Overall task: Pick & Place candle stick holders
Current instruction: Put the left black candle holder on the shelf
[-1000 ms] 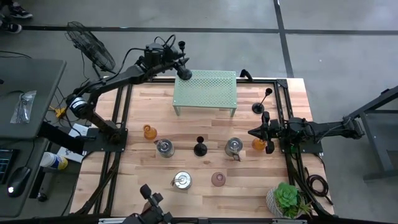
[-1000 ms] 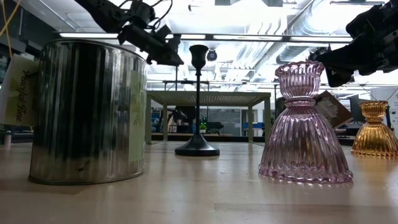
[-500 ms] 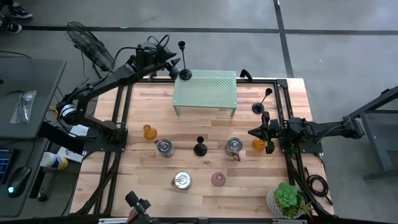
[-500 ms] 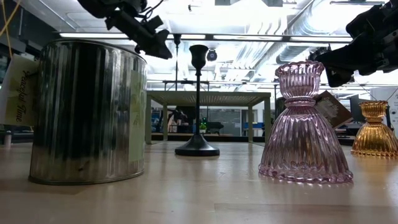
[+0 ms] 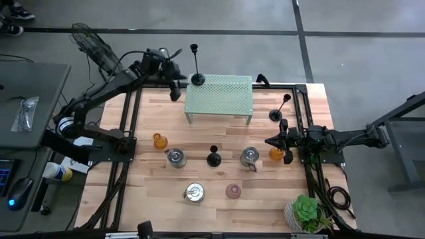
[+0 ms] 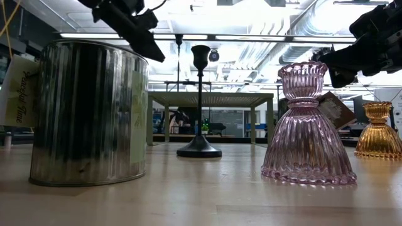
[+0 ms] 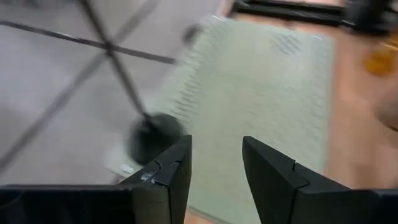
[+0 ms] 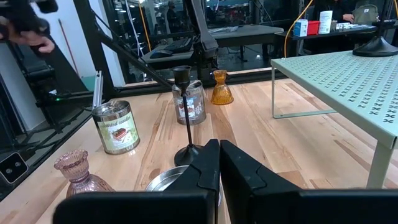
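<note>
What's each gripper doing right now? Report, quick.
Left gripper: open, empty, beside the candlestick standing on the green rack.
Right gripper: shut, holding nothing, over the table by the amber glass holder.

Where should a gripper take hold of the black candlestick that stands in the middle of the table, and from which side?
Grip the candlestick on its thin stem, probably about halfway up, coming in level from the side. It stands upright, as the low view shows; the round base is flat and wide, the cup on top small, so only the stem fits between two fingers. The tin and jar flank it, so approach from the front.
</note>
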Robot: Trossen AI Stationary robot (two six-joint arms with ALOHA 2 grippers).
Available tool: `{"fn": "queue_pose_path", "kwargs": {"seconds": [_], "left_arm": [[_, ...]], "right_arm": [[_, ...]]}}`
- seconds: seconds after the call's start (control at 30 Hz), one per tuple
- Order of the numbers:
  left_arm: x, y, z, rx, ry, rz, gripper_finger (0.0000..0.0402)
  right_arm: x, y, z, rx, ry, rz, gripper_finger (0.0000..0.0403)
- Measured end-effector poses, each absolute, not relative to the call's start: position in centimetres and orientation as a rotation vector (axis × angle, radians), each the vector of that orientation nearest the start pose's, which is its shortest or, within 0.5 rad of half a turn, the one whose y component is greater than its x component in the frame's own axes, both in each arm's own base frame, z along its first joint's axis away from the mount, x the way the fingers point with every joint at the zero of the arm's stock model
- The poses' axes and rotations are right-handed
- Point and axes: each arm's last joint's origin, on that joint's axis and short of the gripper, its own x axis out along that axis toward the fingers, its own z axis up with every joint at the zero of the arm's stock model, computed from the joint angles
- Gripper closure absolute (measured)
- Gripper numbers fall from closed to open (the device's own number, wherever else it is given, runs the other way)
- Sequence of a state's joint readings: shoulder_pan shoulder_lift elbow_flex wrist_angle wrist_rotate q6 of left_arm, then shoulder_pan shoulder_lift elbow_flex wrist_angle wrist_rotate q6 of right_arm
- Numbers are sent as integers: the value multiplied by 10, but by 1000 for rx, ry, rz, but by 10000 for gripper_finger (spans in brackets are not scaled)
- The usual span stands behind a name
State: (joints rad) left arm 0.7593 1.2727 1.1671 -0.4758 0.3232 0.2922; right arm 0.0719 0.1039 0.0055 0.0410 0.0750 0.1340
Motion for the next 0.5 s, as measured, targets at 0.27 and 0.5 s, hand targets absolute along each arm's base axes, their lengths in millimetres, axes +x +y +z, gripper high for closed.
{"fn": "queue_pose_path", "kwargs": {"seconds": [0.27, 0.5], "left_arm": [[198, 167, 328, -129, 616, 101, 263], [203, 154, 322, -156, 652, -40, 263]], "right_arm": [[103, 5, 161, 130, 57, -7, 399], [103, 5, 161, 129, 57, -7, 399]]}}
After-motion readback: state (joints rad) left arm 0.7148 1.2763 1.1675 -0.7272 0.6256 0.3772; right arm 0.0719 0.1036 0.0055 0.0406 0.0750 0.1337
